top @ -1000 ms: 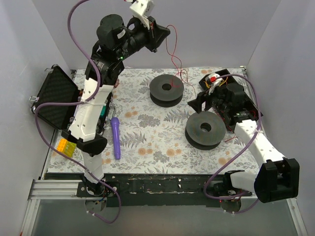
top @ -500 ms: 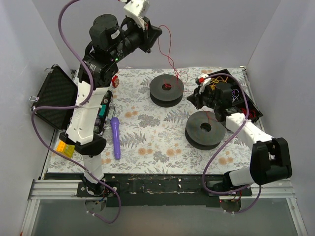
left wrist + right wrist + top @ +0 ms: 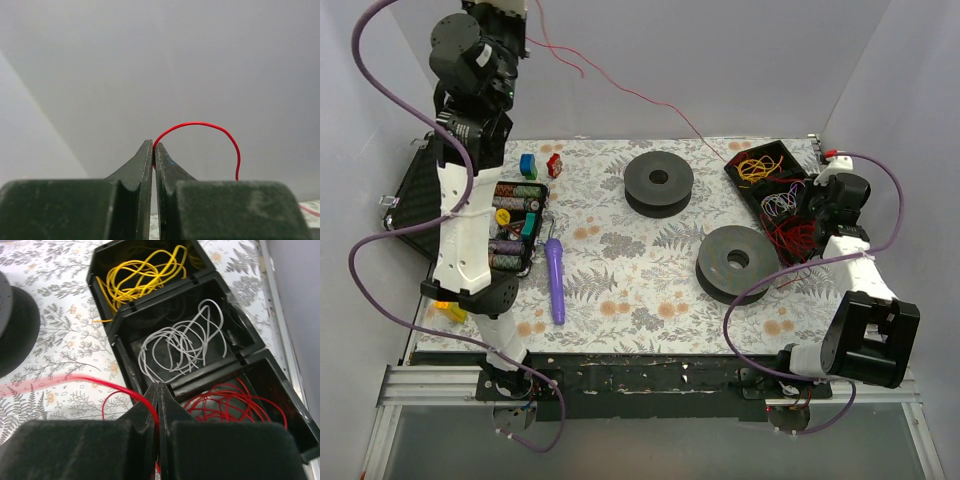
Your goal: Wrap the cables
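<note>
The cable is a thin red wire (image 3: 640, 97) running in the air from the top left down to the black tray (image 3: 735, 172) at the right. My left gripper (image 3: 512, 10) is raised high at the back left. In the left wrist view this gripper (image 3: 154, 148) is shut on the red wire (image 3: 200, 123), which arcs out to the right. My right gripper (image 3: 813, 203) is over the tray. The right wrist view shows that gripper (image 3: 158, 390) shut with the red wire (image 3: 100, 381) pinched between its jaws. Two dark grey spools (image 3: 659, 183) (image 3: 737, 263) lie flat on the mat.
The tray (image 3: 200, 377) holds yellow wires (image 3: 142, 275), white wires (image 3: 180, 347) and a red bundle (image 3: 230, 402) in separate compartments. A purple tool (image 3: 555, 280), a box of small reels (image 3: 515, 225) and an open black case (image 3: 415, 200) are at the left.
My left arm swung up and left, drawing the red wire out across the table. My right arm moved right to the tray and its jaws shut on the wire.
</note>
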Robot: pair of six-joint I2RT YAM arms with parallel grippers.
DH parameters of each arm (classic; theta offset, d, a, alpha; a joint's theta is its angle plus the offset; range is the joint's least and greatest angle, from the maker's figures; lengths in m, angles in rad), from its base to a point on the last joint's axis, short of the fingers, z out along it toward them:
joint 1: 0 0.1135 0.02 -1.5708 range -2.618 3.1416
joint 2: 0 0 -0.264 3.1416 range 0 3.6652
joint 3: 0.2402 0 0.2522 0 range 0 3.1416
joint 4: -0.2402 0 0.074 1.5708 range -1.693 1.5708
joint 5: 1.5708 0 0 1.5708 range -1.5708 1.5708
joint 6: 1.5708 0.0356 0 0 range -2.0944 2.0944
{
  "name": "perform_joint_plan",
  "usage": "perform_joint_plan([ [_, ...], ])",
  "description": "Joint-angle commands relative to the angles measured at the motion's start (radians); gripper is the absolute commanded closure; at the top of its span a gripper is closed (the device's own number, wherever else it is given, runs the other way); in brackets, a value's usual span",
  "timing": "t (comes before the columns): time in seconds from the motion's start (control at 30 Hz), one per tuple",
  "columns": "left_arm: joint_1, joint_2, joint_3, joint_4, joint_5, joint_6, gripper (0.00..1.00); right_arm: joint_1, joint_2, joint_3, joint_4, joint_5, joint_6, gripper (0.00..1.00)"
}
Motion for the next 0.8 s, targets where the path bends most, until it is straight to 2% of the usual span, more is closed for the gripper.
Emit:
perform_joint_plan([
  [0.0,0.104,-0.055,-0.036,0.113,-0.071,0.077,1.00,-0.047,-0.032,0.026,-0.036,0.033,0.062,0.99],
  [0.3,0.332,-0.088,-0.146,0.182,-0.021,0.042,1.00,-0.098,-0.040,0.141,-0.093,-0.011,0.095,0.99],
  [0.43,0.342,-0.095,-0.163,0.107,0.070,-0.012,1.00,-0.093,-0.123,0.215,-0.038,-0.065,0.105,0.99],
  [0.77,0.342,-0.130,-0.304,0.023,0.229,-0.119,1.00,-0.093,-0.281,0.413,0.079,-0.012,0.065,0.99],
])
